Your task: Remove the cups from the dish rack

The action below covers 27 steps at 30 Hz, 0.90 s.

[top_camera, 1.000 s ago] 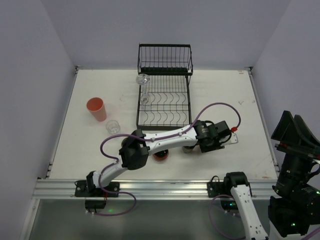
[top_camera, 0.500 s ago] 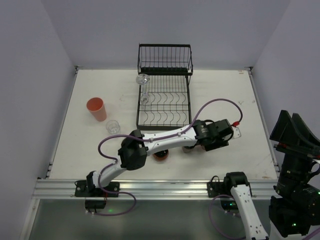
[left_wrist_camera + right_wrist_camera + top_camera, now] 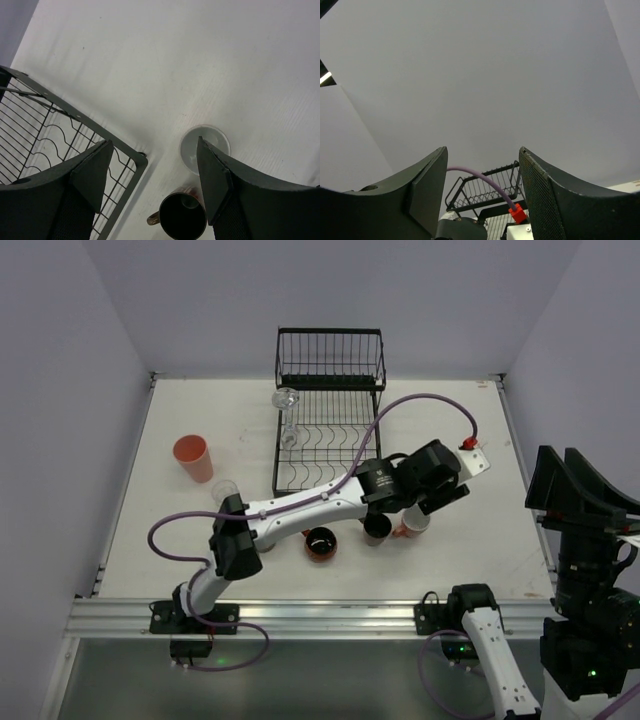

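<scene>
We see right gripper [image 3: 482,165] nearest, raised, fingers spread, empty. On white table [image 3: 180,540]: squat orange-red cup [image 3: 320,543], dark brown mug [image 3: 377,527], white-and-brown cup [image 3: 415,523]. Left gripper [image 3: 154,155] above them, fingers spread, empty. Behind: black wire dish rack [image 3: 330,440], clear glasses [image 3: 287,400] at its left edge.

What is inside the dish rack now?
In the dish rack, only clear glassware at the flat tier's left edge; the raised tier looks bare. The left arm covers the near right corner.
</scene>
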Tool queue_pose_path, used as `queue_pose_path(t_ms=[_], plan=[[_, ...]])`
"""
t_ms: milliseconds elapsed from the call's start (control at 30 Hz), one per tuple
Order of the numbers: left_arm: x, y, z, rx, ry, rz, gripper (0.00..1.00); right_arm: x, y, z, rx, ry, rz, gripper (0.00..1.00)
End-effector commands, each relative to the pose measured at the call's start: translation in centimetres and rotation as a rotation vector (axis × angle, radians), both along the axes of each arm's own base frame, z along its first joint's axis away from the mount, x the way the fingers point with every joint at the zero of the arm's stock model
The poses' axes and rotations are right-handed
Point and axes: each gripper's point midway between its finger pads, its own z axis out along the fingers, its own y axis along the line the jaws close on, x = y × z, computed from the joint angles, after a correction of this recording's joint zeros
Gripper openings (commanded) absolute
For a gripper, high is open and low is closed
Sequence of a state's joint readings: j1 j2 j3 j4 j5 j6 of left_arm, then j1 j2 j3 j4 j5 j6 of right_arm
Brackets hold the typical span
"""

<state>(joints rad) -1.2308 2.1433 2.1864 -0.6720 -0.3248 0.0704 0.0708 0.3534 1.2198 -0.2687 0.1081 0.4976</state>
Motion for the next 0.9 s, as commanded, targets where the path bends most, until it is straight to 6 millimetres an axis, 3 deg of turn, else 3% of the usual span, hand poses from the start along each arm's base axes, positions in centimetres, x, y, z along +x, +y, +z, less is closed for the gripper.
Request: queue_pose_path(t_ms=[0,67,133,167,267,300,367,400,467,500,567,600,633,700,733,767,800,833,867], plan=[[0.2,1.0,1.6,-0.052,-0.02,0.049,0.74,0.7,0.7,0.4,-0.012,-0.002,0.032,0.62],[0.7,1.9,2.4,-0.074,-0.047,0.097,0.74,1.9,1.6,-0.2,-0.043,0.042,0.068,0.62],[1.3,3.6,6.0,-0.153,-0.1,0.168,0.75,2.6,2.4,-0.4,-0.075,0.069,0.106,0.62],[1.5,5.8,7.4,-0.176,-0.13,0.216,0.77,3.4,3.4,-0.9,-0.107,0.099,0.154,0.62],[2.0,8.8,10.3,-0.305,-0.142,0.305,0.78,4.8,4.8,-1.3,-0.14,0.13,0.223,0.63],[1.5,11.1,11.4,-0.34,-0.148,0.327,0.79,5.1,5.7,-1.6,-0.16,0.141,0.267,0.63],[1.2,13.4,13.5,-0.436,-0.163,0.374,0.79,5.7,6.5,-1.9,-0.178,0.156,0.311,0.64],[0.4,15.7,16.4,-0.52,-0.175,0.381,0.8,6.3,7.3,-2.4,-0.189,0.177,0.359,0.64],[-0.3,17.6,16.8,-0.584,-0.174,0.399,0.8,6.5,8.1,-2.2,-0.186,0.164,0.406,0.65],[-1.1,19.9,19.1,-0.661,-0.18,0.406,0.81,7.2,8.6,-2.8,-0.19,0.179,0.434,0.65],[-1.5,22.4,19.5,-0.725,-0.186,0.453,0.83,7.1,10.3,-2.9,-0.216,0.166,0.537,0.66],[-2.3,24.9,21.3,-0.798,-0.198,0.468,0.85,7.5,10.9,-3.6,-0.224,0.18,0.582,0.66],[-2.3,26.3,20.2,-0.804,-0.205,0.511,0.86,8.0,12.2,-4.5,-0.247,0.205,0.661,0.66],[-3.1,29.8,21.0,-0.873,-0.218,0.554,0.87,8.8,13.8,-5.7,-0.273,0.218,0.74,0.68],[-3.2,31.2,20.7,-0.883,-0.224,0.595,0.88,10.2,14.4,-6.6,-0.269,0.253,0.75,0.68],[-3.2,32.0,19.3,-0.863,-0.227,0.614,0.88,10.2,16.1,-7.3,-0.309,0.255,0.799,0.69],[-3.7,33.7,19.6,-0.898,-0.232,0.632,0.88,10.6,17.0,-7.7,-0.324,0.264,0.81,0.71],[-3.7,34.8,19.2,-0.895,-0.24,0.669,0.89,12.3,18.0,-8.7,-0.342,0.286,0.799,0.72],[-3.8,35.8,18.7,-0.894,-0.247,0.685,0.89,12.3,19.6,-9.1,-0.355,0.292,0.838,0.73]])
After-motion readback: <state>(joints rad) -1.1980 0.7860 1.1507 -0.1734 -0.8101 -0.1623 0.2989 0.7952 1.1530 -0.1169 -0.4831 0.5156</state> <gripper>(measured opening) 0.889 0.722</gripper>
